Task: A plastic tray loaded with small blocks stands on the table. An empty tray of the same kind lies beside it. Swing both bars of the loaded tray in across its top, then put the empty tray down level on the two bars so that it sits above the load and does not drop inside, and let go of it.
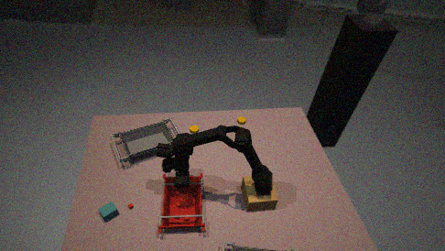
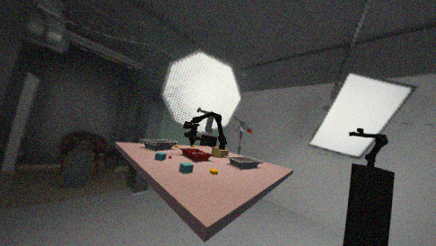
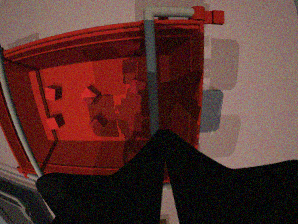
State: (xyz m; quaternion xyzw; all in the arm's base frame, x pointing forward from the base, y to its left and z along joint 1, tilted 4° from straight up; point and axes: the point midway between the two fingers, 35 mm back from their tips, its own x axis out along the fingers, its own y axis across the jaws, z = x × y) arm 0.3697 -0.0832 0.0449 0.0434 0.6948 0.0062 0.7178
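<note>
The red loaded tray point(image 1: 163, 203) point(image 3: 100, 37) stands on the table, with small red blocks point(image 3: 95, 95) inside. Its far bar point(image 1: 194, 184) point(image 3: 151, 60) lies across the top, inward of that end. Its near bar point(image 1: 180, 215) point(image 3: 17, 117) also crosses the top near the other end. My gripper point(image 1: 181, 181) point(image 3: 162, 135) is shut with nothing seen between its fingertips; they are right beside or over the far bar, and cover part of it. A grey empty tray point(image 1: 123, 157) point(image 2: 158, 145) lies at the back left; another grey tray point(image 1: 238, 248) point(image 2: 244, 165) lies at the near side.
The arm's base sits on a wooden block point(image 1: 261, 204) point(image 2: 220, 153) right of the red tray. A teal block point(image 1: 109, 211) point(image 2: 161, 156) and a tiny red cube point(image 1: 130, 206) lie left. Another teal block point(image 2: 186, 168) lies forward. Yellow discs point(image 1: 194, 129) point(image 1: 241, 120) lie behind.
</note>
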